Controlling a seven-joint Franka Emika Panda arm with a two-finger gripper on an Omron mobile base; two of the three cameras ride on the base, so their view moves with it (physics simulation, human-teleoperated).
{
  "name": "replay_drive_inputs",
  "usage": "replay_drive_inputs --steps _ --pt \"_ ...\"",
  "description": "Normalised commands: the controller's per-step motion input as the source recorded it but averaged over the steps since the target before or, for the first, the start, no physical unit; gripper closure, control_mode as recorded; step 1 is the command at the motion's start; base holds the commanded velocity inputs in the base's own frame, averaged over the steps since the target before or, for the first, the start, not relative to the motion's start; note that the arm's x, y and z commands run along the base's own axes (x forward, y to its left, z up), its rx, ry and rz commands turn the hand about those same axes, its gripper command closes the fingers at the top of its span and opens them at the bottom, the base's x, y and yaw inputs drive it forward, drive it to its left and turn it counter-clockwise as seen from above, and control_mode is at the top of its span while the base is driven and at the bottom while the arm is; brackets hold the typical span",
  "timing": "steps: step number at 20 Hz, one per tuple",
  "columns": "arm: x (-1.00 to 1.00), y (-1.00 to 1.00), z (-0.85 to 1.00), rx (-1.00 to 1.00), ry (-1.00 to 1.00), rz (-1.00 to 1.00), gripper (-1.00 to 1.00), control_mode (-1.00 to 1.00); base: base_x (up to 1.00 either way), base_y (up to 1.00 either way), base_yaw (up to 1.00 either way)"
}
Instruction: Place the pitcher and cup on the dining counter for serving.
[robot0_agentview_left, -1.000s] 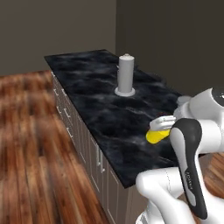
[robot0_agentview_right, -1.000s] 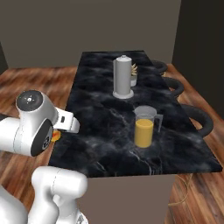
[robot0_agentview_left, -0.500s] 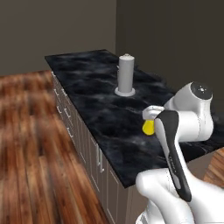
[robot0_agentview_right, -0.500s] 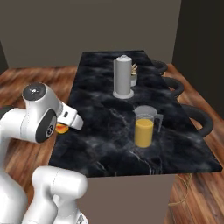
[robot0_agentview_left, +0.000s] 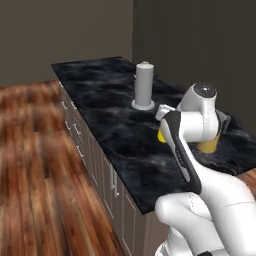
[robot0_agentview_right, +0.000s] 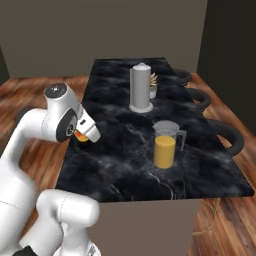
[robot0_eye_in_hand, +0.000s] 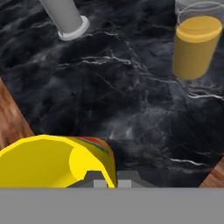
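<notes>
Worktop (robot0_agentview_right: 125, 165): long black slab, bare marble open between its near edge and the pitcher (robot0_agentview_right: 165, 145), which stands toward the right edge. Grey cylinder (robot0_agentview_right: 141, 87) further back. Tool (robot0_agentview_right: 84, 136) clamped on cup (robot0_eye_in_hand: 48, 162), held above the left edge.

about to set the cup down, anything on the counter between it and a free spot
Nothing visible. The gripper holds the cup over bare counter; the pitcher and grey cylinder stand farther off.
</notes>
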Motion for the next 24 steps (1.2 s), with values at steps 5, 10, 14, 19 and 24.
replay_drive_inputs --steps 5,10,14,19,24 --pt "0.70 -0.35 -0.27 0.07 0.12 -0.16 1.00 -1.00 0.00 0.00 0.00" --pt "0.63 -0.44 -0.47 0.07 0.09 -0.16 1.00 -1.00 0.00 0.00 0.00" --pt "0.56 -0.27 -0.62 0.01 0.03 -0.17 1.00 -1.00 0.00 0.00 0.00" --pt "0.55 -0.15 -0.77 0.03 0.00 -0.18 1.00 -1.00 0.00 0.00 0.00" --pt "0.41 -0.03 -0.84 0.01 0.00 -0.15 1.00 -1.00 0.00 0.00 0.00"
